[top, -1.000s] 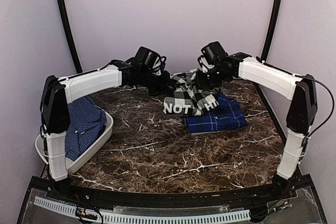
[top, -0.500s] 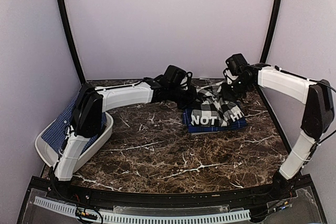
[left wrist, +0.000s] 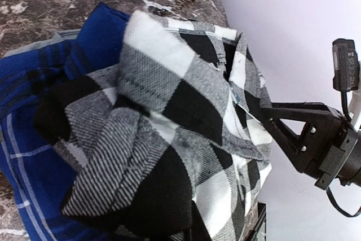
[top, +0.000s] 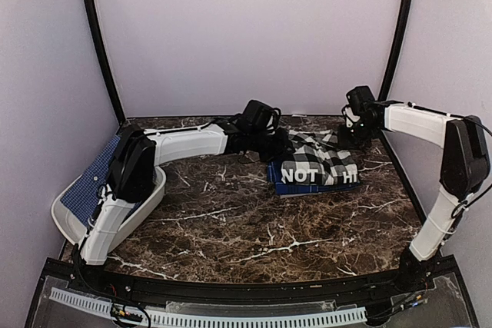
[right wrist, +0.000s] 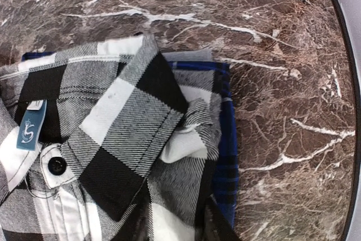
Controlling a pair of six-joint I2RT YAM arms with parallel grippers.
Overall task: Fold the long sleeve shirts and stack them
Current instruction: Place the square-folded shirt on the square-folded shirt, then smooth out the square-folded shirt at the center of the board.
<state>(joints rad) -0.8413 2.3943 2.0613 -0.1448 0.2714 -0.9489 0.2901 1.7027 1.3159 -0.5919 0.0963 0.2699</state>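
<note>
Marble bench (top: 231, 228) against a pale back wall; the checked shirt (top: 319, 163) lies on the blue plaid shirt (top: 275, 178), right of centre and toward the rear.
Checks cover most of the plaid, so the stack looks nearly made; blue shows only along the left and lower edges; bare bench fills the lower half of the frame, while the back wall crowds the pile; the left tool (top: 269, 146), pressed together, seems to pinch a bunched fold at the shirt's left edge, likely to square it; the right tool (top: 347, 134) sits just off the upper right corner, and I cannot tell whether it is spread.
</note>
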